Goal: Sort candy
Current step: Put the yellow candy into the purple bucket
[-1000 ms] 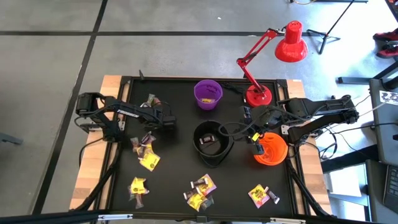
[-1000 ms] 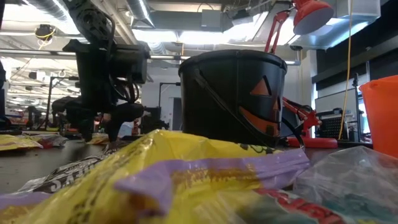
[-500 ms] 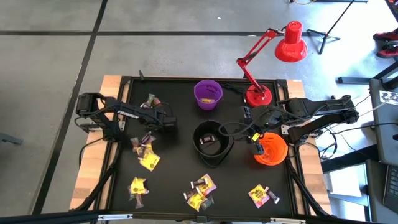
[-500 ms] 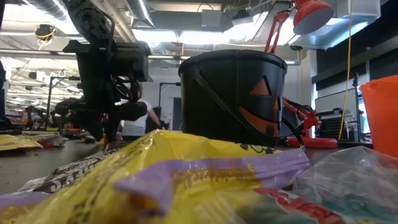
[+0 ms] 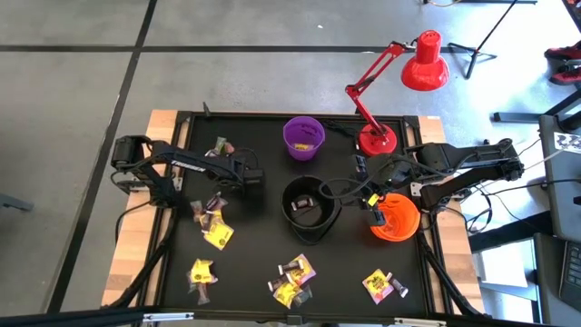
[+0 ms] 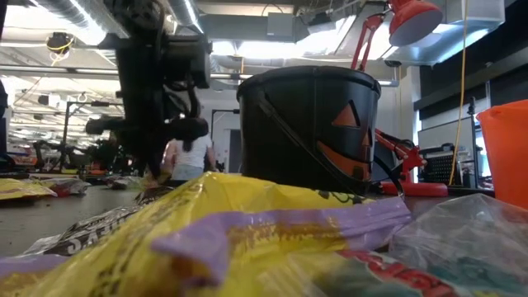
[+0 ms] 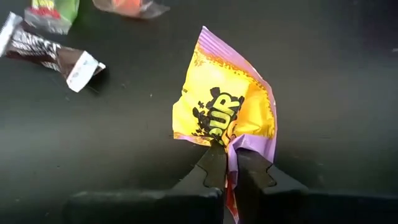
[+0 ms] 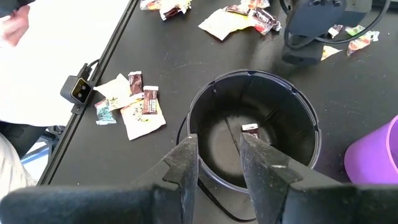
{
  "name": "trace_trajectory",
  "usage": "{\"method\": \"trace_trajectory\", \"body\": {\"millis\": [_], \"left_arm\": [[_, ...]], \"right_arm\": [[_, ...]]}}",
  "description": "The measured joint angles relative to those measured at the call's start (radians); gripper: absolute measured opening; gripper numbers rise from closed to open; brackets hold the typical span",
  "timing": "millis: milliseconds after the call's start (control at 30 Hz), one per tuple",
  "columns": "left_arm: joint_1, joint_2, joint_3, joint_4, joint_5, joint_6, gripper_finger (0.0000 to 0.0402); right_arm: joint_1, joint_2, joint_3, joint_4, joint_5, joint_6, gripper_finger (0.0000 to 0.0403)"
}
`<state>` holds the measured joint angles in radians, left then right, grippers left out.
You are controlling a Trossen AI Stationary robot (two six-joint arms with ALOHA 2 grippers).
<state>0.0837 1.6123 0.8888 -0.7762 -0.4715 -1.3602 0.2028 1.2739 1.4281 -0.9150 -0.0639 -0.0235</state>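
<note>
Candy lies in small heaps on the black table: one left of centre point(image 5: 216, 225), one at the far left point(image 5: 221, 147), others along the near edge point(image 5: 292, 277). My left gripper point(image 7: 227, 152) is shut on a yellow candy packet with a purple edge point(image 7: 224, 106); it stands left of the black pumpkin bucket point(image 5: 309, 209), low over the table point(image 6: 155, 172). My right gripper point(image 8: 219, 149) hangs open over the bucket, with nothing between its fingers. One dark candy point(image 8: 250, 129) lies in the bucket. My left gripper pinches the yellow packet's purple crimped end point(image 7: 231, 144) between its two fingertips. The fingers come steeply from above, slanting toward the table's right. The packet sticks out beyond the fingertips, its printed face up; whether its far end touches the table I cannot tell.
A purple bowl point(image 5: 303, 138) stands at the far centre and a red desk lamp's base point(image 5: 377, 138) at the far right. A brown candy point(image 7: 53, 53) lies near the held packet. A big yellow packet point(image 6: 231, 239) fills the low view's foreground.
My left gripper has shut on the yellow packet, taking hold of it. It has then risen a little and gone toward the table's right, toward the black bucket, with the packet between its fingers.
</note>
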Motion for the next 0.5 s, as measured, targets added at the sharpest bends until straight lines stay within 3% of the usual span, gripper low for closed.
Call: {"method": "trace_trajectory", "body": {"millis": [267,500], "left_arm": [[0.000,-0.001,0.159,-0.129,-0.046,0.046,0.0001],[0.000,-0.002,0.268,-0.110,-0.150,0.161,0.0000]], "right_arm": [[0.000,0.000,0.000,0.000,0.000,0.000,0.0117],[0.000,0.000,0.000,0.000,0.000,0.000,0.0117]]}}
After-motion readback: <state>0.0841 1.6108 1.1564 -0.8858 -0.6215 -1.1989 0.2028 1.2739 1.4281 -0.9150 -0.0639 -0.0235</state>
